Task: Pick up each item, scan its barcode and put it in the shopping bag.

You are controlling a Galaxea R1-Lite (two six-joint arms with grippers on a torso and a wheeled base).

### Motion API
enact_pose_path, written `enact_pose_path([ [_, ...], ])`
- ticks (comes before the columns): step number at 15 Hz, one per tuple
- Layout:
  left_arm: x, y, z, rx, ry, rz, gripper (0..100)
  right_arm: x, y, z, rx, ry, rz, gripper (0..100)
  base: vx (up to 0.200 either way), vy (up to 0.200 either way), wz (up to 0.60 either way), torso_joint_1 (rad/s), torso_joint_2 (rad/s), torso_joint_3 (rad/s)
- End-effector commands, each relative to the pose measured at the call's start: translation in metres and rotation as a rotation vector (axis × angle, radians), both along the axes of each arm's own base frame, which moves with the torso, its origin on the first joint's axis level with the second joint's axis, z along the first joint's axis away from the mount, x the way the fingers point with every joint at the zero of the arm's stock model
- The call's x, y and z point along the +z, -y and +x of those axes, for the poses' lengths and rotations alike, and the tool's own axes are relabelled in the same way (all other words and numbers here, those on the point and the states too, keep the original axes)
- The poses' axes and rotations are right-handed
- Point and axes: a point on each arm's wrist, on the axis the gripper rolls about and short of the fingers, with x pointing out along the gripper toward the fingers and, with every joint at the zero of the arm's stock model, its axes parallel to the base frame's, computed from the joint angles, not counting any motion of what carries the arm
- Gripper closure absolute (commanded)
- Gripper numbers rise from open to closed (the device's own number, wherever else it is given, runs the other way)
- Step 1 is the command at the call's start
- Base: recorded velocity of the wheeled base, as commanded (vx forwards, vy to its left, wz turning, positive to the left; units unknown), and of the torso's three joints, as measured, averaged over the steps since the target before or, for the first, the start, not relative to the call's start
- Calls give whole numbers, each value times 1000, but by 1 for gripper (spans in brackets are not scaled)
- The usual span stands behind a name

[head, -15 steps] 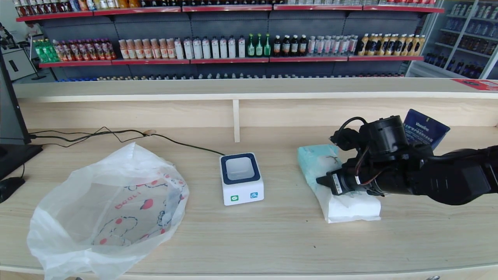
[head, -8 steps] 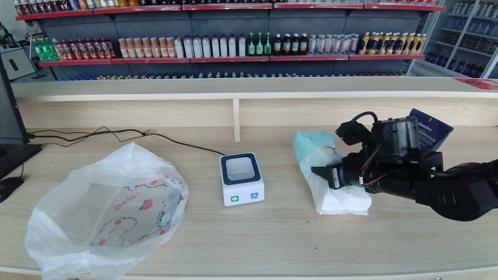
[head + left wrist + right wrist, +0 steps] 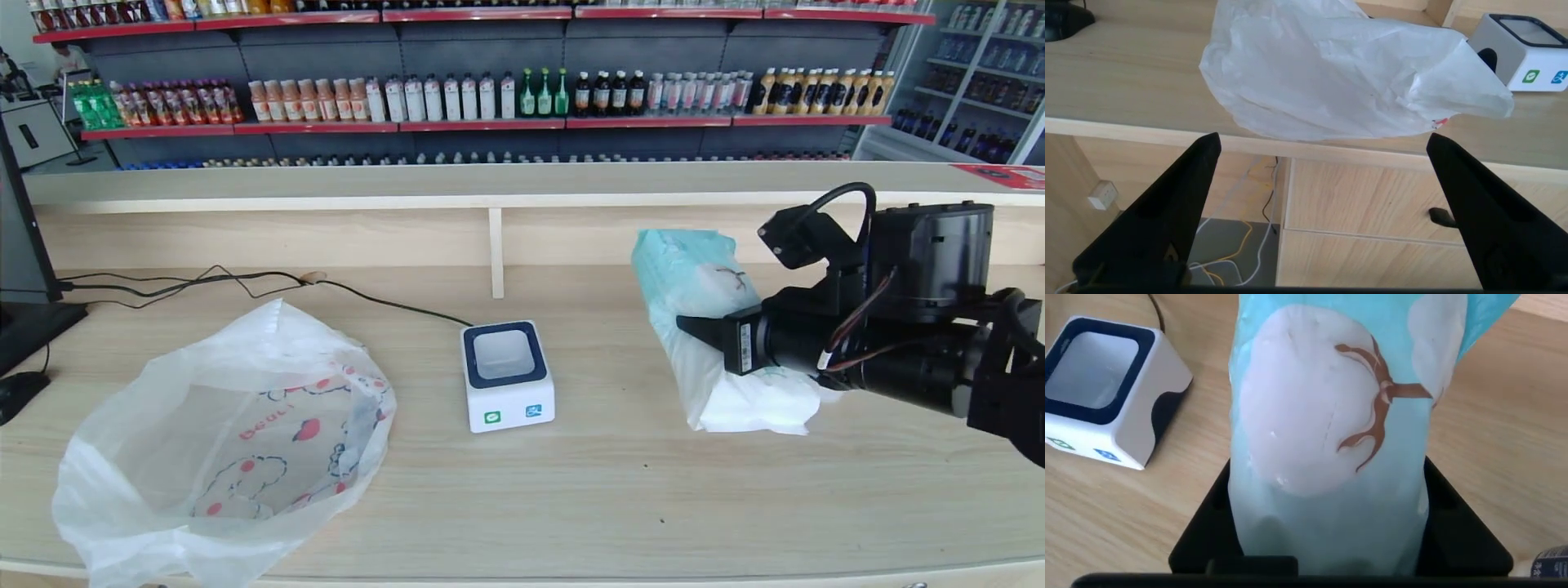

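Tissue pack (image 3: 690, 269) lifted, right gripper (image 3: 704, 325) clamping.

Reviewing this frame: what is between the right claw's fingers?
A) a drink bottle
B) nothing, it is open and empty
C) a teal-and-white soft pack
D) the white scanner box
C: the right claw is shut on the teal-and-white soft pack, which sits between its two black fingers in the right wrist view, while the scanner stands apart on the counter.
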Motion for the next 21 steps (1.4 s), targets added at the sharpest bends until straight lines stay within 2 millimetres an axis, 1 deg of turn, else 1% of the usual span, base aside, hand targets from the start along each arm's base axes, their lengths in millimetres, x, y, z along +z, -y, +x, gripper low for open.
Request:
enact_pose_path([
  [1, 0, 0, 0, 1, 0, 0, 0, 21, 0, -46, 77, 70, 41, 100, 0, 0, 0, 0, 0, 0],
  [2, 0, 0, 0, 1, 0, 0, 0, 17, 2, -55, 84, 63, 38, 100, 0, 0, 0, 0, 0, 0],
  [3, 0, 0, 0, 1, -1, 0, 0, 16, 3, -57, 83, 63, 35, 100, 0, 0, 0, 0, 0, 0],
  [6, 0, 0, 0, 2, 0, 0, 0, 19, 9, -69, 96, 80, 69, 100, 0, 0, 0, 0, 0, 0],
  [8, 0, 0, 0, 1, 0, 0, 0, 11, 6, -78, 169, 72, 185, 100, 0, 0, 0, 0, 0, 0],
  [10, 0, 0, 0, 1, 0, 0, 0, 7, -5, -82, 215, 69, 290, 100, 0, 0, 0, 0, 0, 0],
  [13, 0, 0, 0, 2, -1, 0, 0, 5, -37, -91, 359, 12, 553, 100, 0, 0, 0, 0, 0, 0],
  [14, 0, 0, 0, 2, 0, 0, 0, 5, -50, -99, 448, -50, 660, 100, 0, 0, 0, 0, 0, 0],
  [15, 0, 0, 0, 1, 0, 0, 0, 6, -58, -110, 527, -126, 773, 100, 0, 0, 0, 0, 0, 0],
  [16, 0, 0, 0, 1, -1, 0, 0, 6, -63, -114, 557, -179, 841, 100, 0, 0, 0, 0, 0, 0],
  [17, 0, 0, 0, 1, 0, 0, 0, 2, -69, -109, 551, -215, 869, 100, 0, 0, 0, 0, 0, 0],
  [19, 0, 0, 0, 1, 0, 0, 0, -6, -76, -104, 534, -287, 907, 100, 0, 0, 0, 0, 0, 0],
  [21, 0, 0, 0, 1, -1, 0, 0, -9, -80, -100, 513, -376, 1000, 100, 0, 0, 0, 0, 0, 0],
])
